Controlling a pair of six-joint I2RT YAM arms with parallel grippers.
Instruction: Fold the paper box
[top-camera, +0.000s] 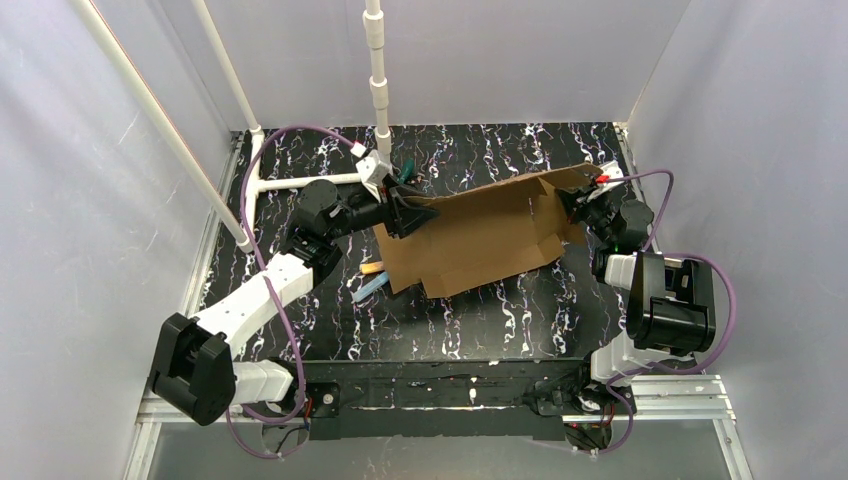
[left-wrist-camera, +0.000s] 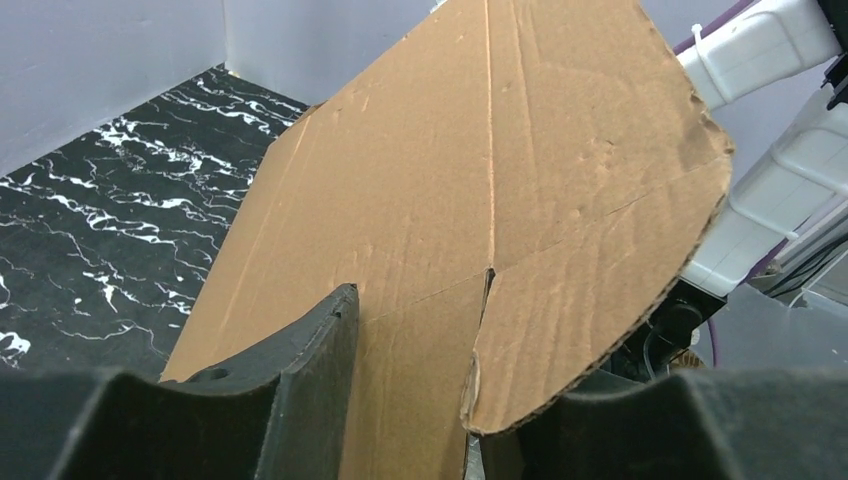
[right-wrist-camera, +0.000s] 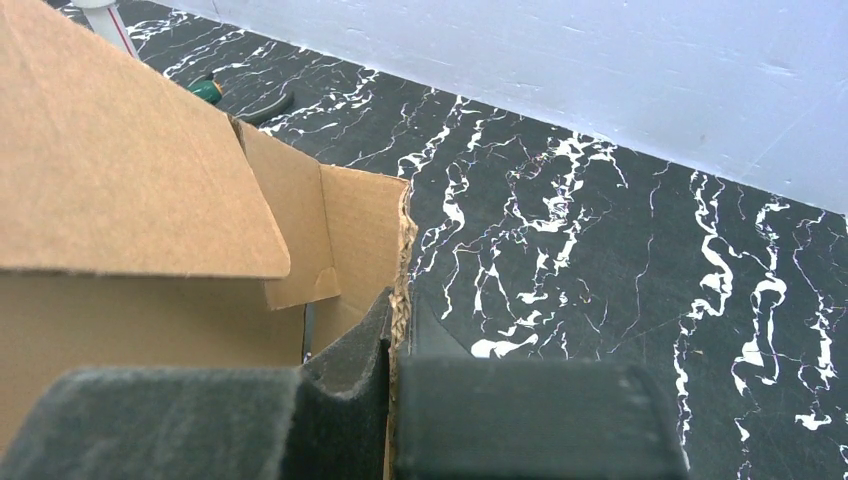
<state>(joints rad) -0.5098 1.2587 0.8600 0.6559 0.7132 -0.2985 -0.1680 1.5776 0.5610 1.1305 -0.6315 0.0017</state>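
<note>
The paper box (top-camera: 480, 235) is a brown cardboard sheet, partly raised, lying across the middle of the black marbled table (top-camera: 480, 330). It runs from the left gripper (top-camera: 408, 213) to the right gripper (top-camera: 570, 205). Its right end is tilted up toward the far right corner.

Left end: in the left wrist view, 1 finger (left-wrist-camera: 300, 375) stands against the cardboard. A rounded flap covers the other side. The jaws stand well apart with cardboard passing between them; a firm hold is not evident.

Right end: in the right wrist view, the 2 fingers (right-wrist-camera: 350, 365) are pressed close together, with the frayed cardboard edge pinched between them. A flap is folded over to the left of that edge.

Beside the box's near left corner lie an orange marker (top-camera: 371, 268) and a blue marker (top-camera: 368, 288), partly under the sheet. A green marker (top-camera: 405, 168) lies near the foot of the white pipe (top-camera: 378, 80) at the far side.
</note>
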